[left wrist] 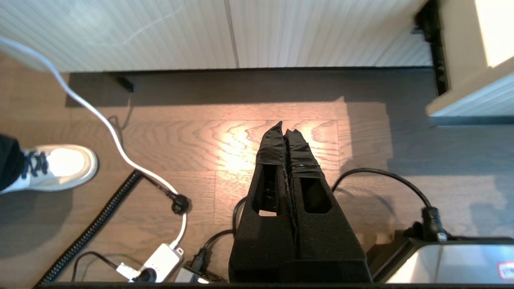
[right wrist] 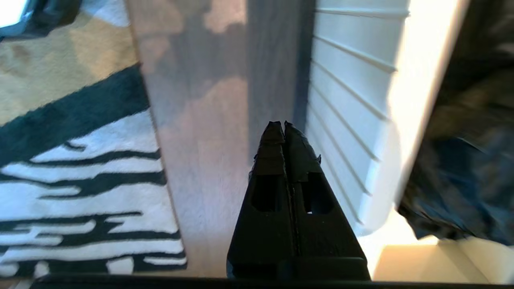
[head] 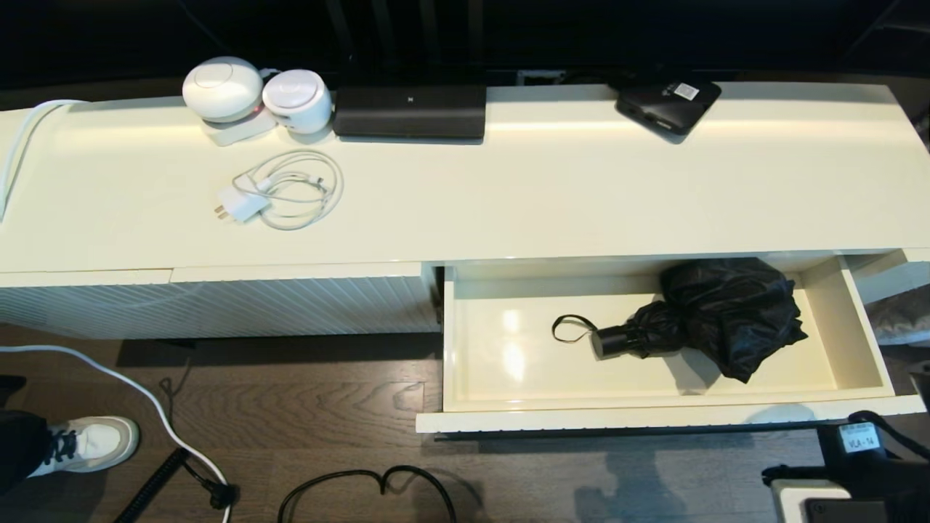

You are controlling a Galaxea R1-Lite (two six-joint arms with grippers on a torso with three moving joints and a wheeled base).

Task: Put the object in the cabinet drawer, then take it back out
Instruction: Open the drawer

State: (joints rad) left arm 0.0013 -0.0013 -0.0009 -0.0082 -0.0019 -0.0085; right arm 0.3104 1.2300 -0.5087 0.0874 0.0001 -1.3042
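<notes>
Inside, bunchy glossy umbrella (head: 716, 314)

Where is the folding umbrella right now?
In the head view, the black folding umbrella lies inside the open cabinet drawer, in its right half, with the handle and wrist loop pointing toward the drawer's middle.

Umbrella (right wrist: 461, 160) blurred; drawer handle bar hidden.
</notes>
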